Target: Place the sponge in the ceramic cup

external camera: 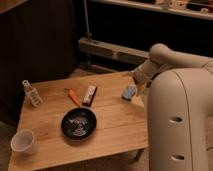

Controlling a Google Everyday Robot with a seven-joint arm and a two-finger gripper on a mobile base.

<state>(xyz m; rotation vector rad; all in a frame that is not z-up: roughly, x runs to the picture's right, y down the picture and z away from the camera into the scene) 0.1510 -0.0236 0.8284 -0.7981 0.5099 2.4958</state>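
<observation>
Cream-white arm, gripper [137,84]: at the table's right edge toward the far corner, hanging well above and beside the sponge.
Fingers: spread wide, with nothing between them.
Sponge [129,93]: a light-blue block lying flat on the wood at the right edge, not lifted and not in the cup.
Red-white-black bar [89,95]: mid-table toward the far edge, with an orange stick-like item [73,96] just beside it on the left.
Black pan [78,123]: in the middle of the table [115,131], between the sponge and the cup.
Clear bottle [32,93]: upright near the far-left corner.
Ceramic cup [23,141]: white, upright, mouth up, at the near-left corner, well apart from the sponge.
Step in hand: by my judgement the reach for the sponge, with the fingers wide but still well above it.
Next move calls for: settling the fingers either side of the block and closing softly, since it will squash. Then a lift and a carry across the table's diagonal, clear of the pan. The cup's mouth is small, so the sponge probably needs to go in end-first.
Hard to make out: what the orange item is.
Hidden: the robot's own body covers the near-right corner of the table, and the cup's bottom is not visible.
</observation>
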